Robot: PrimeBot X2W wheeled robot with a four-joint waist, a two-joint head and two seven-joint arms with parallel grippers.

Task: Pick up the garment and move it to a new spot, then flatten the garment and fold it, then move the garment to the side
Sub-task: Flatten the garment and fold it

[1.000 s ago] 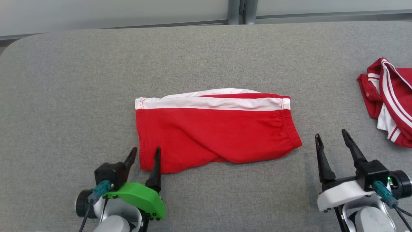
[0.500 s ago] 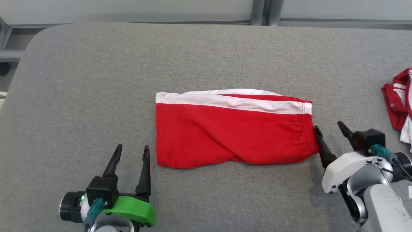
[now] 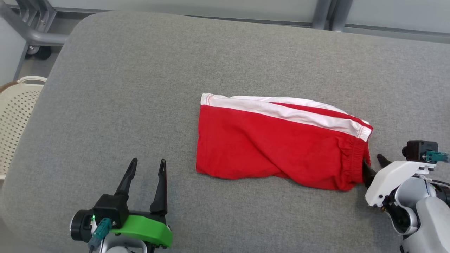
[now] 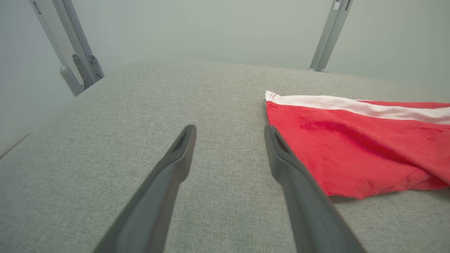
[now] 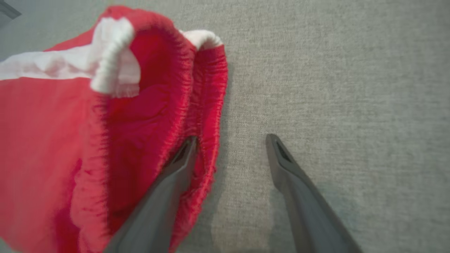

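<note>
At the near left, the left gripper (image 3: 148,161) stood wide open above the grey table (image 3: 140,88), just left of the garment (image 3: 277,147). The folded red garment lay mid-table. At its right end, the right gripper (image 3: 372,162) was spread wide, one finger inside the waistband.

Lab-type rm, grey fabric table (image 3: 105,105), metal frame (image 4: 328,37), plain pale walls (image 4: 211,28)

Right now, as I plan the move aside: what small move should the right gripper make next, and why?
Probably close the right gripper. Its jaws stand open, one finger tucked into the waistband of the red shorts, the other outside over the grey table; closing should pinch that edge. The left gripper is open, clear of the cloth.
</note>
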